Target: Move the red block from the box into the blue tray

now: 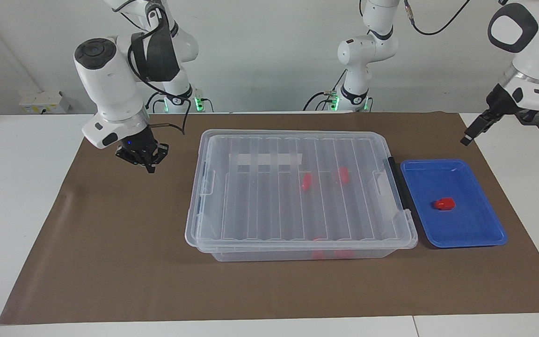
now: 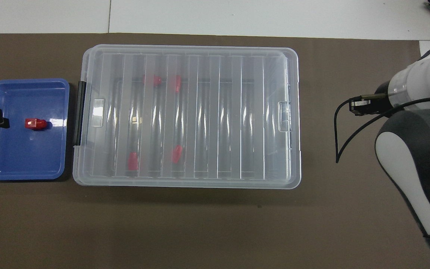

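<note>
You see a bright red block (image 1: 444, 204) on the solid blue tray (image 1: 466, 234), and paler red blocks (image 2: 154, 80) showing through the clear box (image 1: 297, 252) with its ribbed, see-through lid (image 2: 200, 112). Its handle (image 2: 80, 112) is black. Your brown mat (image 1: 110, 234) covers a white table (image 1: 12, 187), and both arms are white with black grippers.
</note>
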Robot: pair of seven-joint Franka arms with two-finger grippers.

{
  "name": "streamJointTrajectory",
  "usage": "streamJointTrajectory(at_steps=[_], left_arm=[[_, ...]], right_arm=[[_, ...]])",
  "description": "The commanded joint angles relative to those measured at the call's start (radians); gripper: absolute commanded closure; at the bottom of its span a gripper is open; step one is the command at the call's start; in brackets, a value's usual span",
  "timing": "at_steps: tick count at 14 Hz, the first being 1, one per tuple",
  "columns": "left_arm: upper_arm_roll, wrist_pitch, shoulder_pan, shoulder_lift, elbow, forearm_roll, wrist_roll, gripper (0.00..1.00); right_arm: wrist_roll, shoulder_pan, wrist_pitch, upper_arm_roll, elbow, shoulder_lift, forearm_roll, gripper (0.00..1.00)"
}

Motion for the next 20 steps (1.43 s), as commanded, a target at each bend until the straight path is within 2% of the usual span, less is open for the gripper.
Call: streamJointTrajectory(at_steps=[1, 2, 4, 7, 10, 13, 20], left_arm=[[0.004, 0.008, -0.060, -0.024, -0.030, 0.017, 0.021, 0.00], [0.004, 0.005, -0.072, -0.026, -0.035, 0.017, 0.032, 0.00], [-0.008, 0.002, -0.075, -0.029, -0.004, 0.017, 0.032, 0.00], [-0.065, -0.085, -0.085, -0.049, 0.042, 0.017, 0.021, 0.00], [-0.018, -0.090, -0.179, -0.056, 0.028, 0.020, 0.021, 0.00], [-0.005, -0.084, -0.186, -0.063, 0.030, 0.019, 0.020, 0.00], [-0.005, -0.124, -0.187, -0.064, 0.045, 0.019, 0.035, 0.00]], right_arm=[[0.024, -0.015, -0.069, 0.004, 0.039, -0.025, -0.004, 0.28], [0.025, -0.015, -0.086, 0.004, 0.059, -0.025, -0.001, 0.00], [0.024, -0.029, -0.138, 0.000, 0.103, -0.025, 0.001, 0.00], [0.025, -0.038, -0.219, -0.006, 0.146, -0.031, 0.001, 0.00], [0.024, -0.055, -0.269, -0.009, 0.134, -0.074, 0.004, 0.00], [0.025, -0.050, -0.284, -0.009, 0.128, -0.095, 0.004, 0.00], [0.022, -0.042, -0.282, 0.000, 0.143, -0.088, 0.002, 0.00]])
